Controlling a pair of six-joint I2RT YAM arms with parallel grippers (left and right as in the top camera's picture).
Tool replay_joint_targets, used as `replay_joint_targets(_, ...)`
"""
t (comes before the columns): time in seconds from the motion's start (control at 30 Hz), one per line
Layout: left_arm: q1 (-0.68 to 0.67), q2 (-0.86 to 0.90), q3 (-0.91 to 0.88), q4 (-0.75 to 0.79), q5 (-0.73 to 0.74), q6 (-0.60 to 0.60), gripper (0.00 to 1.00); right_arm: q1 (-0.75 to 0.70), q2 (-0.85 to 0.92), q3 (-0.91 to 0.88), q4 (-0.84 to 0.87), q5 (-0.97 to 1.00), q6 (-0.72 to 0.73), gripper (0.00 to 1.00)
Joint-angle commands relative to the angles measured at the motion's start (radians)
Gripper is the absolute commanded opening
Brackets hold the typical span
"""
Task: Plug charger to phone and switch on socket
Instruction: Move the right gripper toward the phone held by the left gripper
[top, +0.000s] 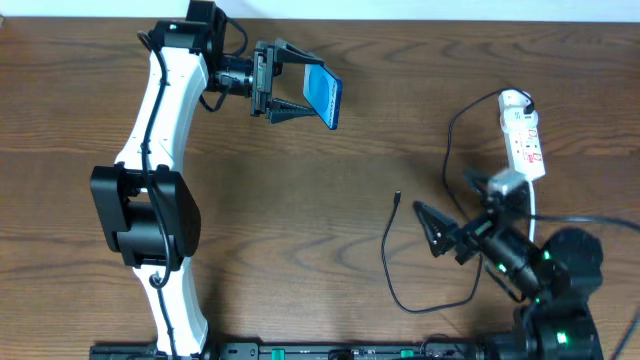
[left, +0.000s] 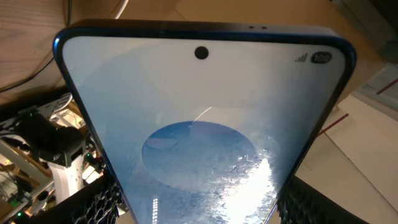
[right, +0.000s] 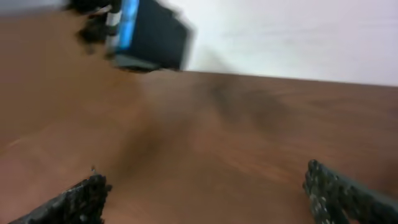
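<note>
Phone (left: 205, 124) pinched in L end effector (top: 314, 92); R end effector (top: 426, 226) spread wide.

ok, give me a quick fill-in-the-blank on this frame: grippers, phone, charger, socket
1. The left gripper is shut on the ___.
2. The right gripper is ___ and holds nothing.
3. The charger lies loose on the ___, plugged into nothing at its tip.
4. The socket lies on the ___ arm's side.

Missing words: phone; open; table; right.
</note>
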Motion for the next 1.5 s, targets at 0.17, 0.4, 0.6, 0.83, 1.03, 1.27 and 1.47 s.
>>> replay_joint_targets(0.17, 0.003, -0.034, 0.021, -0.003, 0.056, -0.013, 0.72, 0.019, 0.236, 0.044, 0.083, -0.214, 0.191, 0.99)
replay_joint_targets(0.4, 0.003, -0.034, 0.021, -0.003, 0.056, -0.013, 0.72, 0.229, 0.353, 0.292, -0.391, 0.381, 0.127, 0.99)
replay_joint_targets(0.6, 0.003, -0.034, 0.021, -0.003, 0.056, -0.012, 0.72, 0.349, 0.429, 0.420, -0.444, 0.503, 0.263, 0.99)
replay_joint_targets(0.83, 0.003, -0.034, 0.021, -0.003, 0.056, -0.012, 0.71, 0.431, 0.436, 0.436, -0.309, 0.370, 0.267, 0.86)
replay_joint_targets(1.03, 0.003, -0.034, 0.021, -0.003, 0.056, -0.012, 0.72, 0.477, 0.530, 0.629, -0.451, 0.400, 0.272, 0.82)
replay_joint_targets(1.27, 0.003, -0.034, 0.021, -0.003, 0.056, -0.012, 0.71, 0.575, 0.707, 0.849, -0.504, 0.549, 0.253, 0.82)
replay_joint_targets(1.47, 0.003, -0.034, 0.021, -0.003, 0.056, -0.011, 0.72, 0.608, 0.824, 0.910, -0.443, 0.714, 0.278, 0.77)
